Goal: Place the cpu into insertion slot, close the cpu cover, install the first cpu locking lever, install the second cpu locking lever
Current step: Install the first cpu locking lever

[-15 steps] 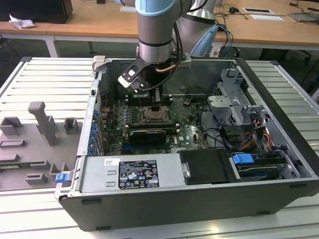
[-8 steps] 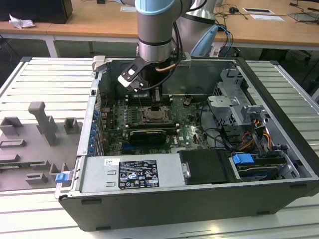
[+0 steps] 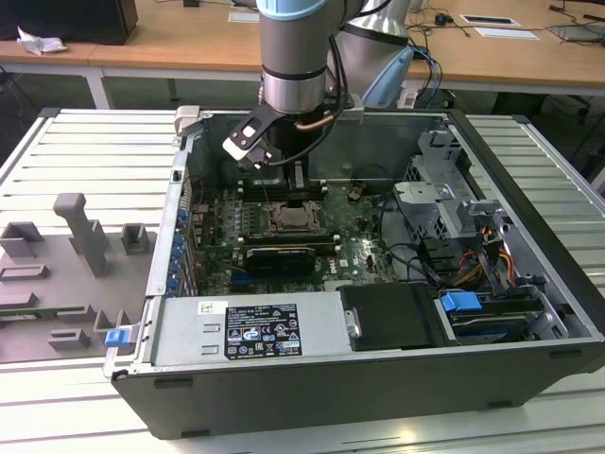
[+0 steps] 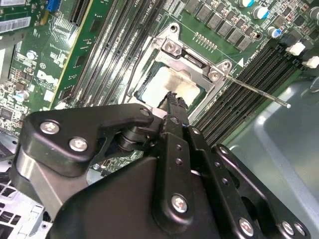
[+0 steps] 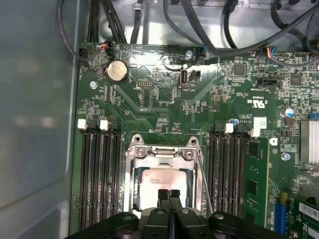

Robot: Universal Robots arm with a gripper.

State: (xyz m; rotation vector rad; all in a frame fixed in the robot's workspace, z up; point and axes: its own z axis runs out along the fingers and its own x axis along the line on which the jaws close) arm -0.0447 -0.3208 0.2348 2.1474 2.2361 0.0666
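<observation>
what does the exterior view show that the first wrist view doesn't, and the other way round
Exterior view: the arm reaching into the computer case, and a grey fixture tray at the exterior view's left. First wrist view: a coin battery and a thin locking lever beside the socket. Both: the gripper, jaws shut, over the cpu, with the cpu cover lying around it.

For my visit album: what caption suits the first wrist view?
Shut claw over the cpu, which lies beneath the closed cpu cover on the green motherboard.
</observation>
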